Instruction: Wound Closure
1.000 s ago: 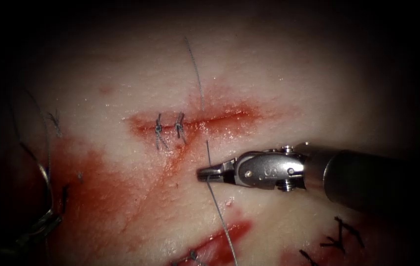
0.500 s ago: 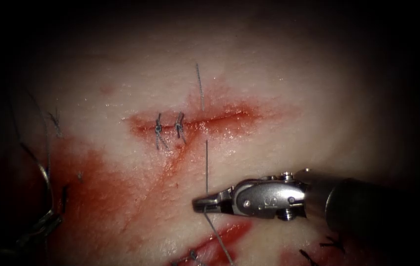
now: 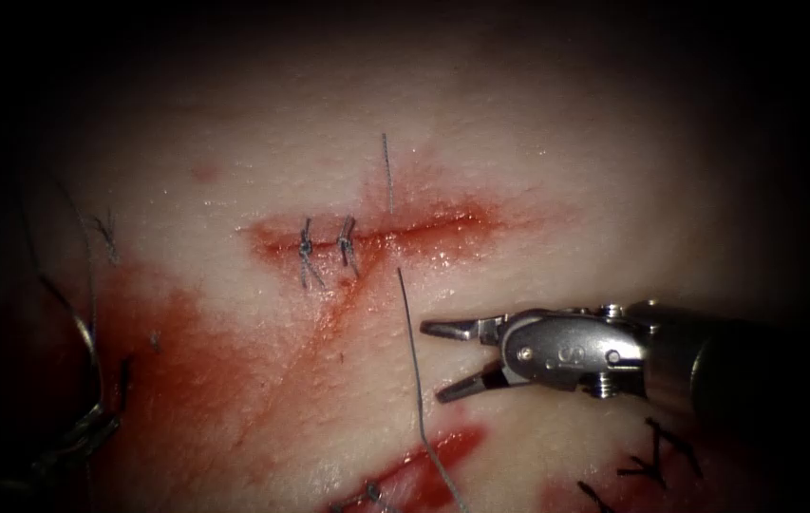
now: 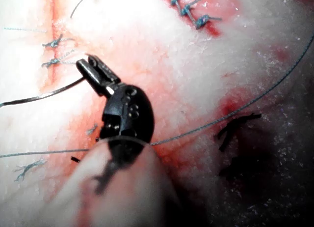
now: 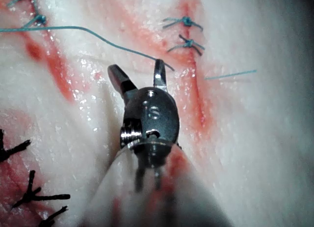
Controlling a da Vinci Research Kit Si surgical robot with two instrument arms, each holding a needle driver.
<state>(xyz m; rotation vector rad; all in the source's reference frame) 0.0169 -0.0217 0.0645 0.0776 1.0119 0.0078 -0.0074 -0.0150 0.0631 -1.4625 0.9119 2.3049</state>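
Observation:
My right tool [image 3: 438, 361] hangs just below the cut [image 3: 423, 228], its jaws wide open and holding nothing. The thread [image 3: 414, 380] lies loose on the tissue just left of the jaw tips, running down from the cut. A short thread tail [image 3: 387, 171] sticks up above the cut. In the right wrist view the open right tool [image 5: 137, 72] sits beside the thread [image 5: 98, 38]. My left tool [image 4: 91, 62] is shut on the curved needle [image 4: 44, 95] near one end. The needle [image 3: 89, 332] is out of the tissue, far left of the cut.
Two tied stitches [image 3: 306, 249] [image 3: 346, 239] close the cut's left part. Red fluid [image 3: 186, 380] spreads over the tissue below and left. Another stitched cut [image 3: 423, 470] and dark stitches [image 3: 656, 456] lie along the bottom edge.
The right tool drew the thread downward, so the tail above the cut shortened. It then opened its jaws, let the thread go and moved slightly right.

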